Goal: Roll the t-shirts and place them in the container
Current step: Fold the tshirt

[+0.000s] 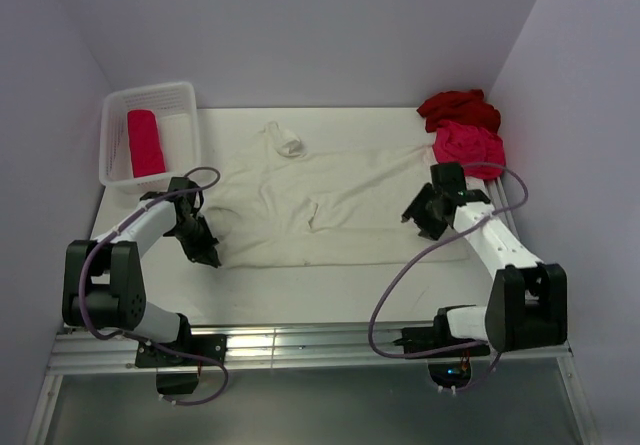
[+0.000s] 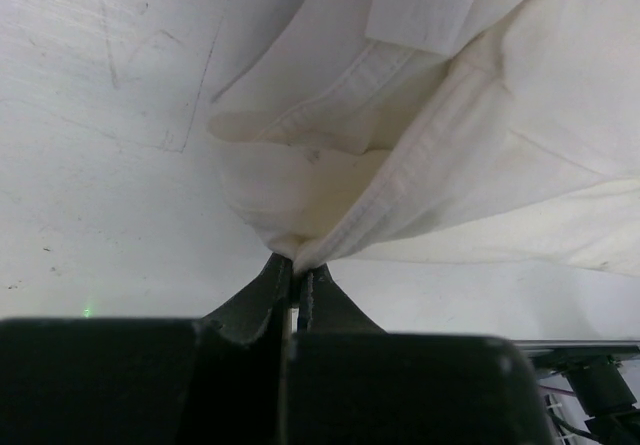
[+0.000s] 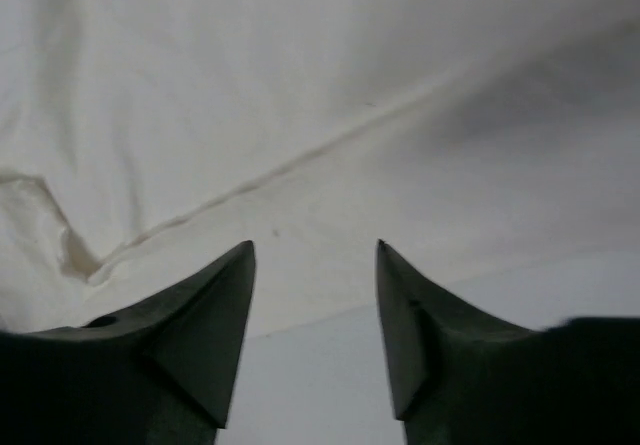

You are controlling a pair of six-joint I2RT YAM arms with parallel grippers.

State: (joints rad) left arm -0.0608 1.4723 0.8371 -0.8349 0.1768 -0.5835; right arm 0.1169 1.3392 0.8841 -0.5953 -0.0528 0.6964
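A cream-white t-shirt lies spread flat across the middle of the table. My left gripper is shut on its near left corner; the left wrist view shows the hem pinched between the closed fingers. My right gripper is open and empty, hovering over the shirt's right edge. A dark red t-shirt and a bright pink-red t-shirt lie bunched at the back right. Another pink-red t-shirt lies rolled in the basket.
A white slatted basket stands at the back left corner. Walls close in on the left, back and right. A metal rail runs along the near edge between the arm bases.
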